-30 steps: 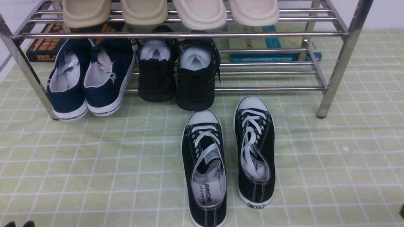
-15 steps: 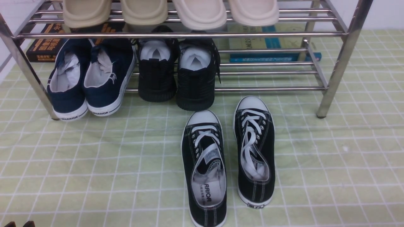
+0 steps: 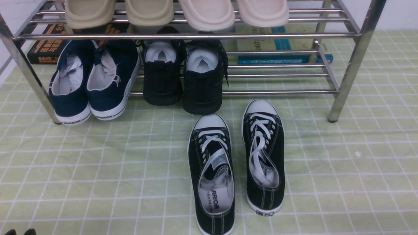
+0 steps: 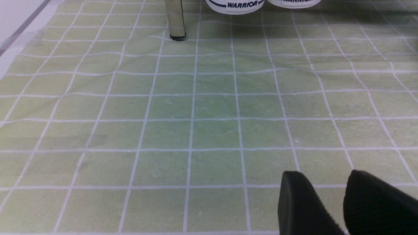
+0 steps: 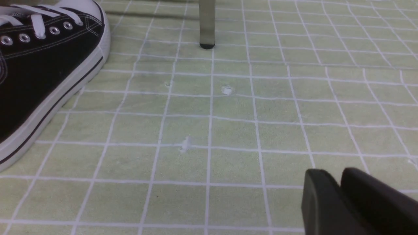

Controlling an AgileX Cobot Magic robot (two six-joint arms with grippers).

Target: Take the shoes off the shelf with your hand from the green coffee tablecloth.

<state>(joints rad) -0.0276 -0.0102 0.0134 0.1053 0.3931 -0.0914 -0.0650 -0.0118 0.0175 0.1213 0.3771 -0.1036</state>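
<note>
The shoes, black canvas with white laces and toe caps, stand side by side on the green coffee tablecloth (image 3: 98,163) just in front of the shelf (image 3: 196,36): one shoe (image 3: 212,173) nearer me, the other (image 3: 264,156) to its right. The right wrist view shows the right one's toe end (image 5: 39,65) beside a shelf leg (image 5: 207,23). My right gripper (image 5: 339,173) hovers low over bare cloth right of the shoes, fingers nearly together, holding nothing. My left gripper (image 4: 323,173) is over bare cloth at the near left, slightly open and empty; its tips (image 3: 19,232) peek into the front view.
On the lower tier sit navy white-soled sneakers (image 3: 93,81) and all-black shoes (image 3: 183,75), heels overhanging. Beige slippers (image 3: 176,13) fill the upper tier. Books (image 3: 45,45) lie behind the rack. A chrome leg (image 4: 175,19) stands ahead of the left gripper.
A dark bit of the right arm at the front view's right edge has slid out of sight. The shoes have not moved.
</note>
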